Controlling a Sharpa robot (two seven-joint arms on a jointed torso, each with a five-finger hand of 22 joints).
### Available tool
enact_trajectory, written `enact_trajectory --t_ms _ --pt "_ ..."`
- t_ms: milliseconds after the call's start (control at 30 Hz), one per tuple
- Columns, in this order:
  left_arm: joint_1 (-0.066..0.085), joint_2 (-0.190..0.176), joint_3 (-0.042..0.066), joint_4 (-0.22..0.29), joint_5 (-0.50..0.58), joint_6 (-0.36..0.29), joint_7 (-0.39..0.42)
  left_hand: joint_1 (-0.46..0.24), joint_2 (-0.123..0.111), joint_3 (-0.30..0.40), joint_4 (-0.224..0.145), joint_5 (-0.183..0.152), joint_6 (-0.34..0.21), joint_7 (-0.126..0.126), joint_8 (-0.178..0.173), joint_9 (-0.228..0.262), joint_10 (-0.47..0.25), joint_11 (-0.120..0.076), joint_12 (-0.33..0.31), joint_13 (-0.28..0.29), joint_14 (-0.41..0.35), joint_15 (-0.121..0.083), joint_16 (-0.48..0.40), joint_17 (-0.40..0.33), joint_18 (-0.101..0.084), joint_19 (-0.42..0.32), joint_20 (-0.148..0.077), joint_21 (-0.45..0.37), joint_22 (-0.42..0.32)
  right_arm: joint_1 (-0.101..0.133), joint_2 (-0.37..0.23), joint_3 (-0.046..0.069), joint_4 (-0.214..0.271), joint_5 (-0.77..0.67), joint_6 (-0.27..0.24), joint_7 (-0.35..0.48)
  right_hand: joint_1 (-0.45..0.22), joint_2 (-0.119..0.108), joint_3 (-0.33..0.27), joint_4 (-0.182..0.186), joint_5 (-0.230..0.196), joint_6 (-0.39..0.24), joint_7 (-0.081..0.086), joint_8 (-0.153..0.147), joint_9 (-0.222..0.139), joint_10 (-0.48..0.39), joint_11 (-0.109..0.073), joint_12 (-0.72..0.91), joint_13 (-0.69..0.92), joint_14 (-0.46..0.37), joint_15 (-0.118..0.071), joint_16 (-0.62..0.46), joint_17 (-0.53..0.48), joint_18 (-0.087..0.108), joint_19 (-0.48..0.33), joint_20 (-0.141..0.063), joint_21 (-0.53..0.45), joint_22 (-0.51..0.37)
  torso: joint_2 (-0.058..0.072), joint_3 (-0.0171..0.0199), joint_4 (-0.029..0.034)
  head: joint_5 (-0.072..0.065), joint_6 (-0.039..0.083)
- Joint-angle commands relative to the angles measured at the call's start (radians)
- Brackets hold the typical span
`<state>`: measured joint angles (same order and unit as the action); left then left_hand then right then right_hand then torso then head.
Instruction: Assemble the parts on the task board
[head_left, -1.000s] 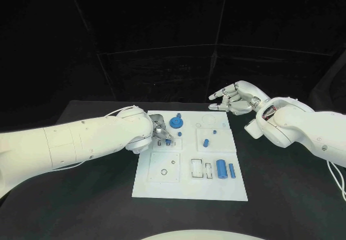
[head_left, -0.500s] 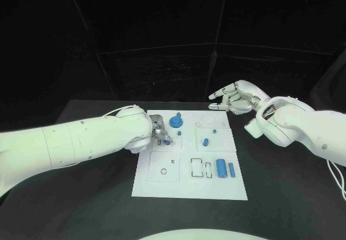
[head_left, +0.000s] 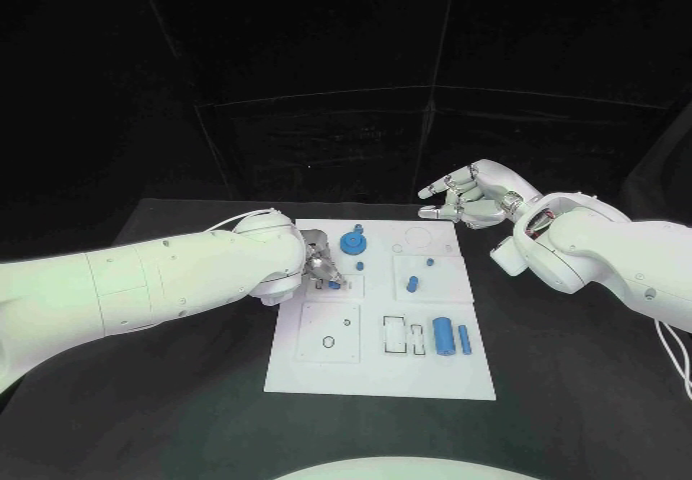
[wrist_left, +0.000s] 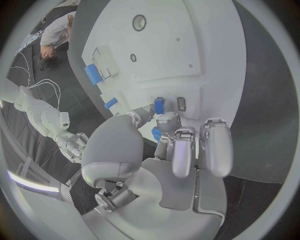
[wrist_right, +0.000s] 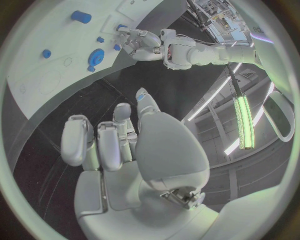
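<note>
Blue parts (head_left: 446, 339) are lying across the white task board (head_left: 329, 375); the left hand (head_left: 319, 262) has its fingertips at a small blue part (wrist_left: 159, 105) there, while the right hand (head_left: 473, 196) is hovering beyond it, fingers curled, holding nothing.

head camera overhead, wrist cameras close, sharing task board (head_left: 382, 345)

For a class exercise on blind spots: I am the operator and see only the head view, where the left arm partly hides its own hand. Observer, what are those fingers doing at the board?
Observer: In the left wrist view, the left hand has its fingertips at a small blue piece standing upright in the board.
Operator: Is it gripped?
Observer: I cannot tell. Right beside the piece is a dark empty slot.
Operator: And the right hand?
Observer: In its wrist view, the right hand holds nothing.
</note>
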<state>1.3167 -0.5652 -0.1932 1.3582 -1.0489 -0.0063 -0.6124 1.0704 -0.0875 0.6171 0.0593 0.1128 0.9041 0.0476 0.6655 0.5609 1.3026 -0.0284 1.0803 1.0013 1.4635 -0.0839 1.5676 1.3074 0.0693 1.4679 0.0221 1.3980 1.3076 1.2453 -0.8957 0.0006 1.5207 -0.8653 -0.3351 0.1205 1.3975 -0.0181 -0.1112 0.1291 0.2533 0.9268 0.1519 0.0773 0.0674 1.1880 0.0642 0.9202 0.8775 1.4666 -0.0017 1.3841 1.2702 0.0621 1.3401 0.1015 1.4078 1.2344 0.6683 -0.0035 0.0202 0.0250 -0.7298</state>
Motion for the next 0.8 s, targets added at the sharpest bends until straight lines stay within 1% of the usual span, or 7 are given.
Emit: enact_trajectory --t_ms 33,133,200,500,667,800 --pt "-0.002 0.003 -0.002 -0.003 -0.007 0.021 -0.009 -0.024 -0.01 0.145 -0.142 -0.001 0.004 -0.01 0.008 0.001 0.008 -0.006 -0.001 -0.003 0.107 -0.009 0.003 0.263 -0.017 0.025 -0.006 0.006 0.02 0.002 0.001 0.001 0.001 -0.001 0.005 0.007 0.002 -0.001 -0.007 -0.001 0.003 0.009 0.0 -0.002 0.0 -0.001 -0.002 -0.005 -0.002 0.039 -0.01 -0.006 -0.002 0.015 -0.008 -0.001 -0.006 -0.001 0.0 0.0003 0.0 0.0 0.0" --pt "-0.002 0.008 -0.002 -0.009 -0.005 0.018 -0.008 -0.066 -0.025 0.104 -0.112 -0.004 0.014 -0.017 0.015 -0.003 0.012 -0.011 0.004 -0.001 0.107 -0.013 0.003 0.263 -0.018 0.027 -0.009 0.008 0.025 0.002 0.002 0.001 0.001 -0.001 0.005 0.007 0.0 0.0 -0.01 0.0 0.002 0.009 0.0 -0.002 0.0 -0.002 -0.001 -0.007 -0.005 0.039 -0.01 -0.006 -0.002 0.015 -0.009 -0.001 -0.008 -0.003 0.001 0.0004 -0.0005 0.001 -0.001" --pt "-0.002 0.011 -0.002 -0.014 -0.003 0.019 -0.008 -0.088 -0.032 0.078 -0.095 -0.005 0.02 -0.019 0.016 -0.008 0.012 -0.012 0.007 0.0 0.107 -0.015 0.003 0.263 -0.018 0.027 -0.01 0.008 0.025 0.002 0.002 0.001 0.001 -0.001 0.005 0.006 -0.001 0.001 -0.011 0.001 0.002 0.009 0.0 -0.002 0.0 -0.002 -0.001 -0.007 -0.006 0.039 -0.01 -0.006 -0.002 0.015 -0.01 -0.001 -0.008 -0.005 0.001 0.0005 -0.0009 0.001 -0.002" --pt "-0.001 0.022 -0.002 -0.029 0.0 0.035 -0.008 -0.128 -0.033 0.0 -0.05 -0.006 0.037 -0.022 0.02 -0.023 0.017 -0.015 0.021 0.01 0.107 -0.018 0.003 0.263 -0.02 0.03 -0.013 0.013 0.036 0.002 0.003 0.001 0.002 -0.001 0.005 0.006 -0.002 0.001 -0.013 0.002 0.002 0.009 0.0 -0.002 0.0 -0.003 -0.001 -0.009 -0.007 0.039 -0.01 -0.007 -0.003 0.015 -0.01 -0.001 -0.009 -0.005 0.0 0.0002 -0.0008 0.0 -0.004" --pt "-0.001 0.025 -0.002 -0.035 0.001 0.037 -0.008 -0.184 -0.038 -0.054 -0.001 -0.006 0.047 -0.021 0.021 -0.032 0.019 -0.013 0.026 0.011 0.107 -0.016 0.003 0.263 -0.021 0.031 -0.013 0.015 0.04 0.002 0.003 0.001 0.003 -0.001 0.004 0.006 -0.006 0.002 -0.02 0.006 0.007 0.009 0.0 -0.003 0.0 -0.003 -0.001 -0.009 -0.009 0.04 -0.009 -0.007 -0.003 0.015 -0.01 -0.001 -0.01 -0.006 -0.001 0.0003 -0.0002 -0.001 -0.004" --pt "-0.001 0.027 -0.002 -0.039 0.001 0.035 -0.007 -0.192 -0.032 -0.065 0.01 -0.005 0.05 -0.022 0.022 -0.035 0.019 -0.014 0.026 0.009 0.107 -0.017 0.003 0.263 -0.022 0.032 -0.013 0.017 0.043 0.002 0.003 0.001 0.003 -0.001 0.004 0.005 -0.006 0.002 -0.02 0.006 0.007 0.009 0.0 -0.003 0.0 -0.003 -0.001 -0.009 -0.009 0.04 -0.009 -0.007 -0.003 0.015 -0.01 -0.001 -0.01 -0.006 -0.001 0.0001 -0.0003 -0.001 -0.005"
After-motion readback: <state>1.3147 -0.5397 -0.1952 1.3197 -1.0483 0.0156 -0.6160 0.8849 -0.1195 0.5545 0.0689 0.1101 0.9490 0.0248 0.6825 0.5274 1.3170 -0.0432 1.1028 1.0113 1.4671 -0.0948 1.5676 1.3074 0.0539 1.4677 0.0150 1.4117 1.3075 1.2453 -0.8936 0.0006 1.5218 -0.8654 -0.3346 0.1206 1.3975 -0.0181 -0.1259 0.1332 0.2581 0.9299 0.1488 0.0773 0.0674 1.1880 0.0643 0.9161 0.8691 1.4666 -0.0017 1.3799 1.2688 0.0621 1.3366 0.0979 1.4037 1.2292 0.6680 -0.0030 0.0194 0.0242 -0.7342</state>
